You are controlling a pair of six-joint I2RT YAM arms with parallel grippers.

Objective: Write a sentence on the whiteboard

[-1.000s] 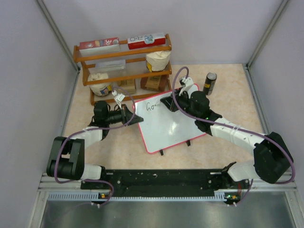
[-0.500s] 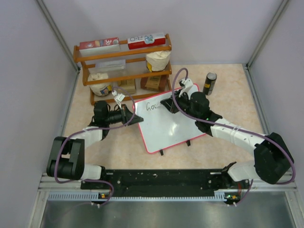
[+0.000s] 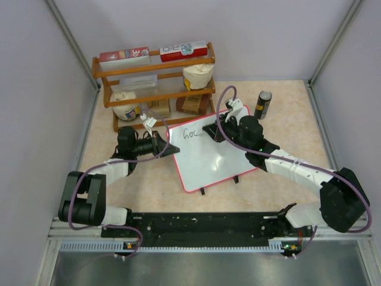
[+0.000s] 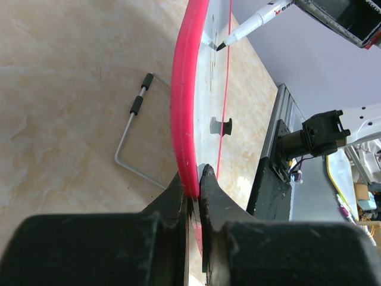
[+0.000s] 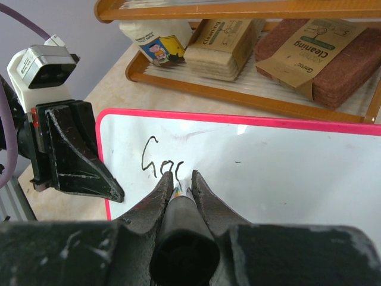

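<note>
**Mid-word; next strokes toward 3 o'clock**

Glossy white, red-pink-framed whiteboard (image 3: 208, 167) mid-counter (image 3: 149, 190), long axis roughly 9 to 3 o'clock. Left end effector (image 4: 191, 179) pinched shut on its 9 o'clock frame edge. Right end effector (image 5: 182, 176), nearer the text, closed round white-barrelled marker (image 4: 256, 22), tip on board at 3 o'clock of black cursive lettering "Goc" (image 5: 159, 164). Wooden rack (image 3: 153, 67) at 11 o'clock: boxes (image 3: 184, 51) on top, brown pads (image 5: 315, 59) below.

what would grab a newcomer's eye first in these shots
The whiteboard with its red-pink frame sits mid-table, black letters reading roughly "Goc" near its far left corner. The right gripper holds a marker to it just after those letters, while the left gripper clamps the board's left edge. Behind stands a wooden rack of packages.
</note>
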